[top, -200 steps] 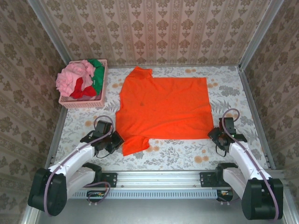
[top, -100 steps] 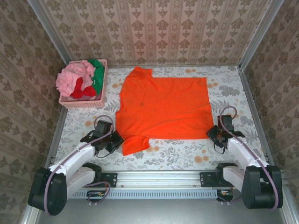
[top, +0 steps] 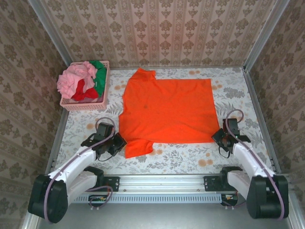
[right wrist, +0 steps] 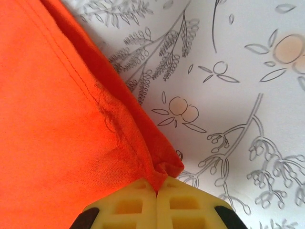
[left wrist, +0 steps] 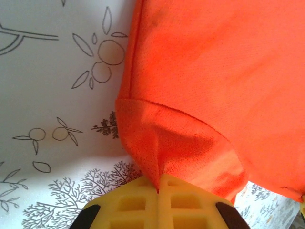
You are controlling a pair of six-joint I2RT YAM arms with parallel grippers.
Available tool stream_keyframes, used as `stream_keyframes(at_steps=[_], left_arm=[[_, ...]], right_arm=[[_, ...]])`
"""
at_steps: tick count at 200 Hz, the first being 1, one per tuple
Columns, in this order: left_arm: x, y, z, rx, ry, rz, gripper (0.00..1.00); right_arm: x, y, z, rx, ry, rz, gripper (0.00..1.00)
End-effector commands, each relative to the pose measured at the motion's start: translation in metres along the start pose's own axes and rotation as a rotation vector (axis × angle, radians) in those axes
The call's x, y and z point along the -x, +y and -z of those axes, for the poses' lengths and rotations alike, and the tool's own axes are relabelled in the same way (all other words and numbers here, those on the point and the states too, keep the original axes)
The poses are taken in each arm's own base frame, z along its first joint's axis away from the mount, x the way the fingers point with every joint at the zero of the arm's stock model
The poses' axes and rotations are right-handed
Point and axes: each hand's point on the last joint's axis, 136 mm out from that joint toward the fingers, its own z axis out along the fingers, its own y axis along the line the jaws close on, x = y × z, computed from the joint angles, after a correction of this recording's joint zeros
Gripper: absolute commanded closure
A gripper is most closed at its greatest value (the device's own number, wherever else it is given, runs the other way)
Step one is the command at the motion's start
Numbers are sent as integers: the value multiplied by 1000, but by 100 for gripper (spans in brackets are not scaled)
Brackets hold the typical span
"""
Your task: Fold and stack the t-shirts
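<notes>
A bright orange t-shirt [top: 164, 109] lies spread flat in the middle of the table. My left gripper [top: 122, 144] is shut on its near left sleeve [left wrist: 181, 148], the cloth pinched between the yellow fingers [left wrist: 128, 202]. At the near right corner of the hem [right wrist: 159, 162] my right gripper [top: 217, 138] is shut too, with a fold of cloth caught between its pads [right wrist: 190, 200]. Pink, red and green t-shirts [top: 82, 81] are heaped in the basket at the far left.
The pink plastic lattice basket [top: 86, 106] stands at the far left corner. Patterned walls close in the table on three sides. A metal rail [top: 162, 183] with both arm bases runs along the near edge.
The right gripper has closed on the shirt's near right corner; it stood partly open a second ago. The left gripper has kept its hold on the sleeve.
</notes>
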Motion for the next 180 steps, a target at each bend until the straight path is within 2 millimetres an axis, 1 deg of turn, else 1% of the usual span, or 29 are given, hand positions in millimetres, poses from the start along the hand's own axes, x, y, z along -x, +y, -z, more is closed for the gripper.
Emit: stream_keyframes(at_steps=[1,12,23,49,69,84,100,119,151,180], left_arm=[[6,-13,12,-28,-26,14,100],[9,-18,16,-38,-39,21,100],[12,-23,20,-50,-47,14,100],[24,-38,27,-70,-55,2,100],[38,-53,31,-87,-81,-25,100],[48,-65,31,-84,-87,-53,100],[60,-83,31,-91,-91,-89,100],[74,-97,28,-95,-108,-117,100],[95,-109,21,-86,-115,-137,100],[113,-119,15,-90,-113,-152,100]], right_arm=[[-10,-32,11,-96,-21,-51,100],[-8,-34,15,-86,-45,-60,100],[-5,-31,21,-65,-66,-64,100],[7,-15,33,-17,-88,-60,100],[20,-1,38,4,-108,-58,100],[27,6,37,-4,-109,-58,100],[33,12,37,-20,-103,-59,100],[43,21,37,-22,-109,-47,100],[62,35,40,-27,-142,-6,100],[71,45,31,-54,-123,24,100]])
